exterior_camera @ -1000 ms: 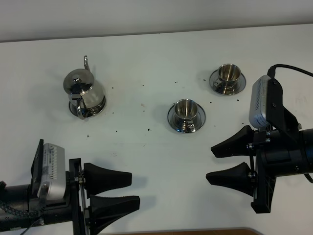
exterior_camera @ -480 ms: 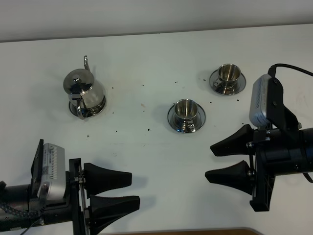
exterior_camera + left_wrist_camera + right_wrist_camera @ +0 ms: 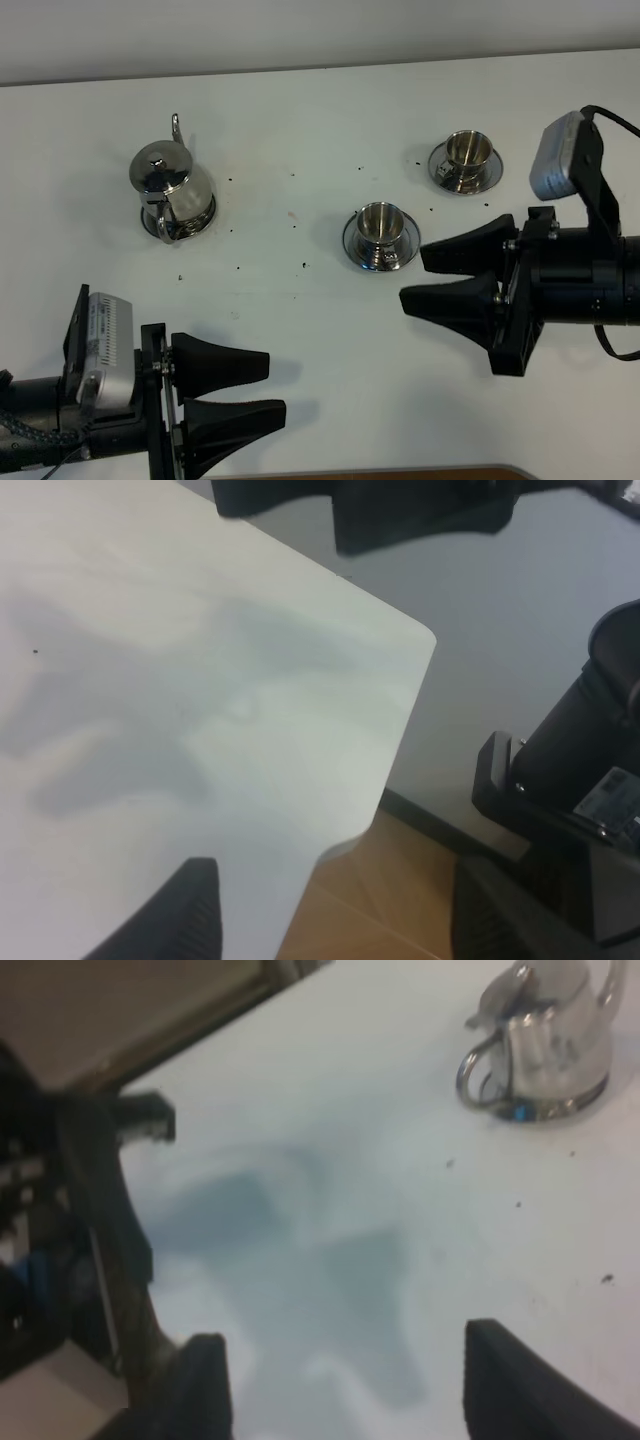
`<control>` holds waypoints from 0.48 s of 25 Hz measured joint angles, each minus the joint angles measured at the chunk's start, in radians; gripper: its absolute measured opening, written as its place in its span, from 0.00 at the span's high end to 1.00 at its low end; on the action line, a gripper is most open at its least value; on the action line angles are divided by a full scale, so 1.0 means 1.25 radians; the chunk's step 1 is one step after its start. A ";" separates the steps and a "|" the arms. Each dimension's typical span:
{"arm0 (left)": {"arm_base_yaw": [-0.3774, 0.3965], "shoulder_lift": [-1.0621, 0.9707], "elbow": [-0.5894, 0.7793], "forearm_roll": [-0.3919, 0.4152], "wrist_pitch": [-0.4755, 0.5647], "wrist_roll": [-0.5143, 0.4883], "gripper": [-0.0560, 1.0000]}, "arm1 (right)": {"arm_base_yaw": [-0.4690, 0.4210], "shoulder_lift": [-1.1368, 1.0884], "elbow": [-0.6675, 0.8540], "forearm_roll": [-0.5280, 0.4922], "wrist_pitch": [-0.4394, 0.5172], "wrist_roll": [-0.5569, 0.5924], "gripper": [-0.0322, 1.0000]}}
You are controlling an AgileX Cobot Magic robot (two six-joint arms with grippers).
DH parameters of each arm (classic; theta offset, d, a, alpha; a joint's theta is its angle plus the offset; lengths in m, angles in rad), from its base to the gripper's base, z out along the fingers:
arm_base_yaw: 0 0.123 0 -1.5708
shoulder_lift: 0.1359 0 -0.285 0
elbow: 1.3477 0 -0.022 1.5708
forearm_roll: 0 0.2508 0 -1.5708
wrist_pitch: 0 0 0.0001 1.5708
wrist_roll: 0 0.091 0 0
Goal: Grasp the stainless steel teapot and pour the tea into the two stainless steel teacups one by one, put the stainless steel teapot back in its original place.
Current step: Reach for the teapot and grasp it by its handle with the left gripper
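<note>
Stainless steel teapot (image 3: pixel 172 188) stands far left on the table (image 3: pixel 300 120), loop handle toward the near edge, spout pointing away; right gripper (image 3: pixel 412 277), jaws wide and empty, points across at it; left gripper (image 3: pixel 276 386), equally wide and empty, sits slightly nearer

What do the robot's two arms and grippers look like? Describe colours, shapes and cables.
Both arms are matte black. The left gripper and right gripper each have two broad, tapering black fingers. A silver-grey camera box sits on each wrist, and a thin black cable leaves the right one.
</note>
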 joint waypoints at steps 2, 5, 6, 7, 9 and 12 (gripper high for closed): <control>0.000 0.000 -0.004 0.000 -0.008 0.001 0.41 | 0.000 0.000 0.000 0.041 -0.013 -0.004 0.48; 0.000 0.000 -0.035 0.000 -0.030 0.000 0.41 | 0.000 0.000 -0.003 0.095 -0.053 -0.024 0.48; 0.000 0.000 -0.048 0.000 -0.037 -0.004 0.41 | 0.000 0.000 -0.007 0.100 -0.073 -0.033 0.48; 0.000 0.000 -0.064 0.000 -0.042 -0.008 0.41 | 0.000 0.001 -0.012 0.102 -0.094 -0.041 0.49; 0.000 0.000 -0.102 0.000 -0.050 -0.021 0.41 | 0.000 0.001 -0.030 0.105 -0.135 -0.050 0.50; 0.000 0.001 -0.157 0.000 -0.077 -0.049 0.41 | 0.000 0.001 -0.067 0.108 -0.201 -0.058 0.52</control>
